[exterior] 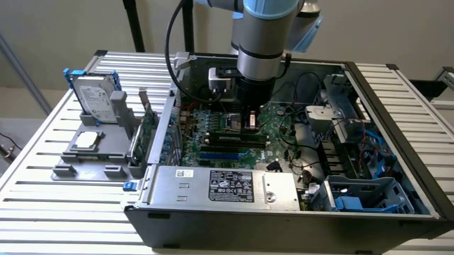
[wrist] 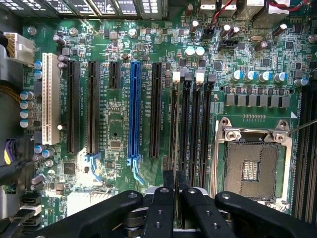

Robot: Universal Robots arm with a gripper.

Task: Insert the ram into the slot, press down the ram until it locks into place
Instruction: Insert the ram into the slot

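Hand [exterior: 250, 126] down at the slot [wrist: 176, 79].
Exterior view: we see the ram [exterior: 237, 139] directly under the hand; wrist view adds fingers [wrist: 168, 198] pinched nearly closed on it, along the slot.

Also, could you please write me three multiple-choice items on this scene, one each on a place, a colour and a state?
1. Where is the gripper?
A) over the hard drive
B) over the motherboard, inside the case
C) beside the computer, over the table

2. Besides black and white, which slot colour is on the board?
A) red
B) yellow
C) blue

3. The processor socket is
A) empty
B) under a cooler
C) covered by a card

Answers:
1 B: the arm reaches down into the open case above the board.
2 C: one long blue slot stands among the black ones.
3 A: its bare contacts show inside the metal frame.
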